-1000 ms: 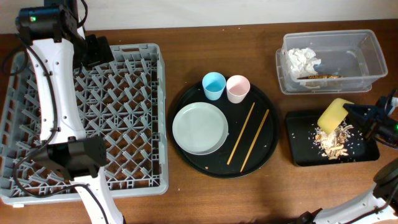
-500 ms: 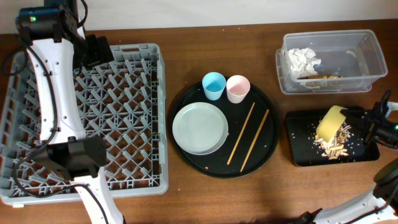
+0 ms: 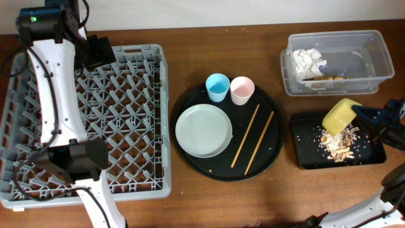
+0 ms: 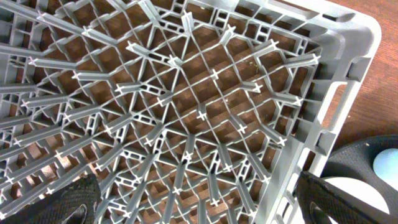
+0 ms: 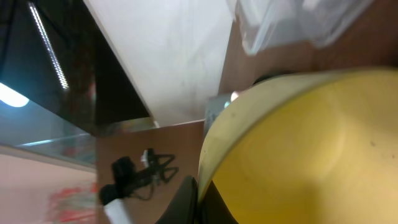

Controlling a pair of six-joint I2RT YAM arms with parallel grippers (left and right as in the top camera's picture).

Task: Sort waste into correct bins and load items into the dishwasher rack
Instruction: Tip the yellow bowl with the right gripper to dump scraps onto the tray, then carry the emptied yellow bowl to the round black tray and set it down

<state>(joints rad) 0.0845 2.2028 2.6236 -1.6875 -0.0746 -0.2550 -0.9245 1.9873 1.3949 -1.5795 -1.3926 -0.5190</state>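
On brown wooden table (image 3: 190,57) below white wall (image 3: 221,9), grey rack (image 3: 163,114)

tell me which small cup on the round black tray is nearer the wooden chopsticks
The small pink cup; the small blue cup stands beyond it, farther from the wooden chopsticks.

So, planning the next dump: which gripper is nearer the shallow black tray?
Right. The right gripper holds the yellow bowl tilted over the black tray; the left gripper, jaws open, hangs over a far corner of the dishwasher rack.
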